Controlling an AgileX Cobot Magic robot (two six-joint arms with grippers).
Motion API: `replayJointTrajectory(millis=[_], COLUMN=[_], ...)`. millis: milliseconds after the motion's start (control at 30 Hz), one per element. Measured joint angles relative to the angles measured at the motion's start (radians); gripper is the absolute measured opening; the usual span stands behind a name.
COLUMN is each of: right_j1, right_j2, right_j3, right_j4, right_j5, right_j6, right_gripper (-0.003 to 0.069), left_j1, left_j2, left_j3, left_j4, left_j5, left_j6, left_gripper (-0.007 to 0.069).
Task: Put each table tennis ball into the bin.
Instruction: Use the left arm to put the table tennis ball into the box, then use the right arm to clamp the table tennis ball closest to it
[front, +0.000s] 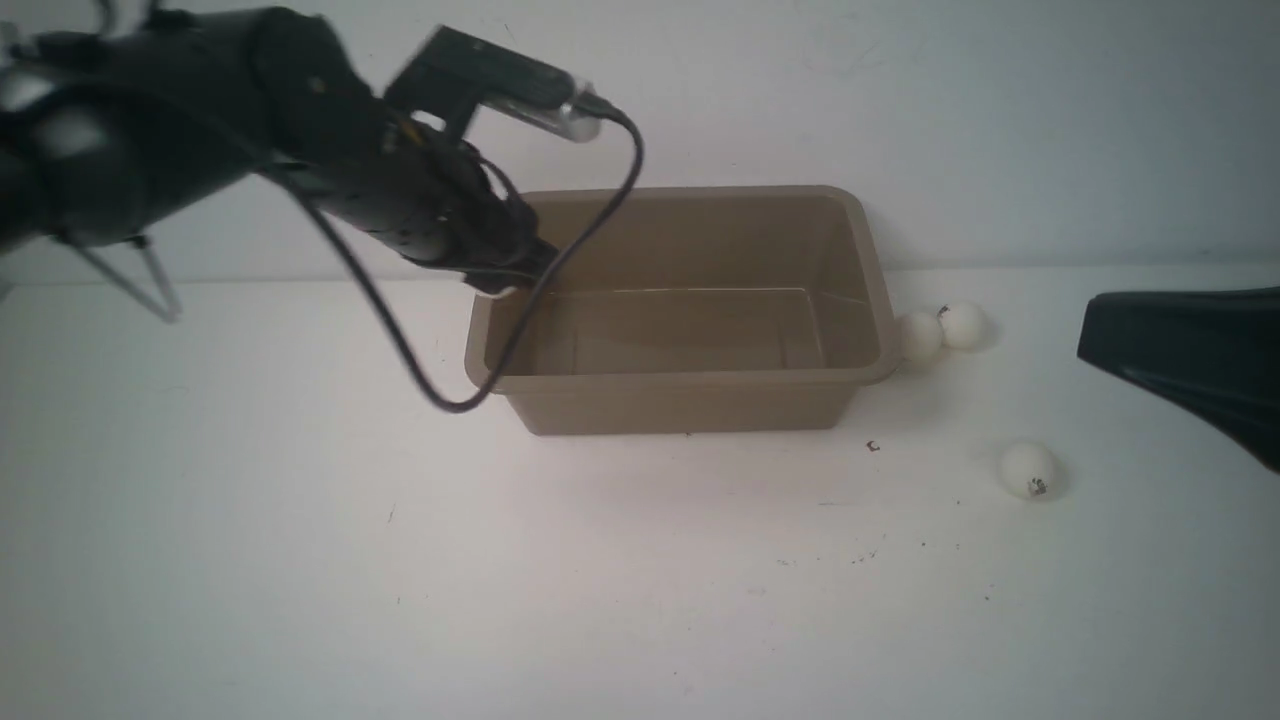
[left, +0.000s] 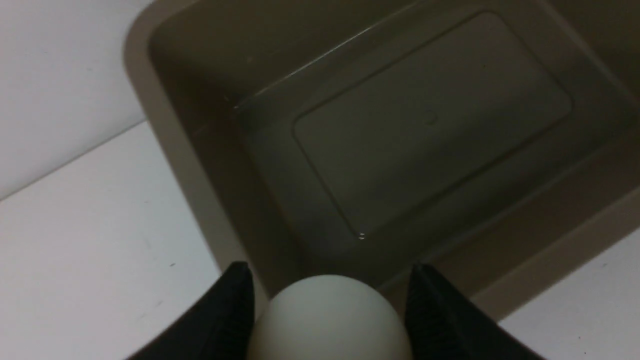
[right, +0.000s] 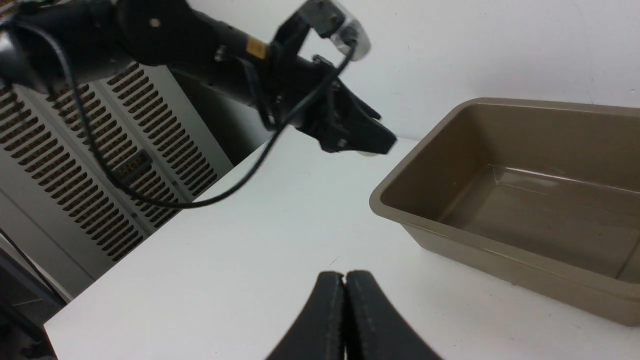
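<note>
My left gripper (front: 520, 275) hangs above the left end of the taupe-brown bin (front: 680, 405), shut on a white table tennis ball (left: 330, 320) that sits between its two black fingers (left: 230, 310). In the left wrist view the bin's bare floor (left: 430, 120) lies right below the ball. Two more balls (front: 920, 335) (front: 963, 325) touch each other just off the bin's right end. Another ball (front: 1030, 470) lies nearer, to the front right. My right gripper (right: 345, 274) is shut and holds nothing, high over the table at the right (front: 1090, 335).
The bin stands against the white back wall (front: 1000, 120). A black cable (front: 440, 400) loops down from the left arm in front of the bin's left corner. A perforated metal cabinet (right: 75, 165) stands beyond the table's left edge.
</note>
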Motion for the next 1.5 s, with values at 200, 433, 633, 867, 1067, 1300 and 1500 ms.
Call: replayJointTrajectory(millis=[200,433,633,867,1067,1300,1500], right_j1=[0.0,0.0,0.0,0.0,0.0,0.0,0.0], right_j2=[0.0,0.0,0.0,0.0,0.007,0.165,0.373], right_j3=[0.0,0.0,0.0,0.0,0.0,0.0,0.0], right_j4=[0.0,0.0,0.0,0.0,0.0,0.0,0.0], right_j5=[-0.017,-0.079,-0.09,-0.071,0.242,0.435,0.516], right_j6=[0.0,0.003,0.006,-0.003,-0.146,-0.217,-0.321], right_gripper=[-0.0011,-0.0011,-0.0011,-0.0011,-0.0011,-0.0011,-0.0011], left_j1=[-0.026,-0.029,-0.029,-0.029,-0.029,-0.031,-0.031], left_j2=[0.183,0.273,0.279,0.272,0.111,-0.19,-0.421], left_j3=[-0.161,-0.277,-0.298,-0.299,-0.299,-0.299,-0.302], left_j4=[-0.001,-0.039,-0.067,-0.065,-0.043,-0.063,-0.067], left_j5=[0.062,0.144,0.147,0.207,0.325,0.452,0.587], left_j6=[-0.002,0.021,0.023,0.019,0.035,0.046,0.046], left_gripper=[0.0346,0.0347,0.0489,0.0542,0.0426,0.0279,0.0247])
